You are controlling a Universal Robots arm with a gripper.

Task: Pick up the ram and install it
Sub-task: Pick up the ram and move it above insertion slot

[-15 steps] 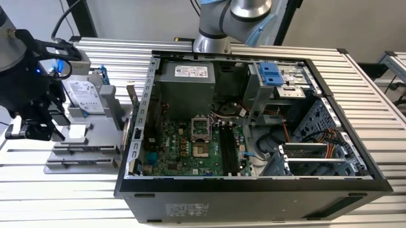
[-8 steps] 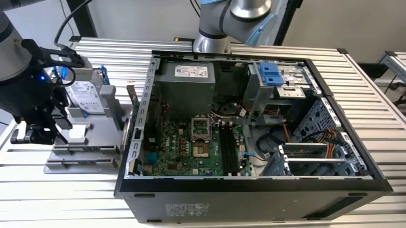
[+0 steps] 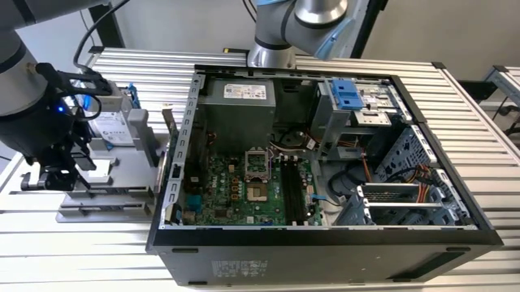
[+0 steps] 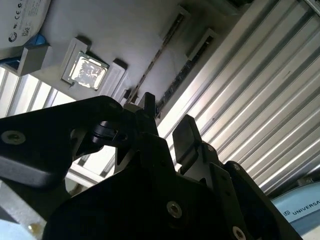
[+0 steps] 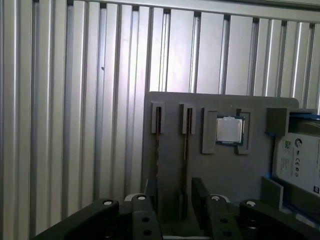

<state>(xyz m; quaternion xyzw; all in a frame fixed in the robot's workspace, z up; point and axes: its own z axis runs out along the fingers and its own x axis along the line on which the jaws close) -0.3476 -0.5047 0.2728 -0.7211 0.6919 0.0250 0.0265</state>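
The gripper, fingers parted and holding nothing, hangs over the grey holder, where a ram stick stands on edge in each of the 2 slots.

1. A ribbed silver metal table carries a flat grey holder block.
2. In one of its narrow slots a thin ram stick stands edge-on, with a second thin dark stick in the slot beside it.
3. Near them lie a square silver processor chip and a white-labelled hard drive in a blue frame.
4. The black two-fingered gripper hangs spread apart above the slots.
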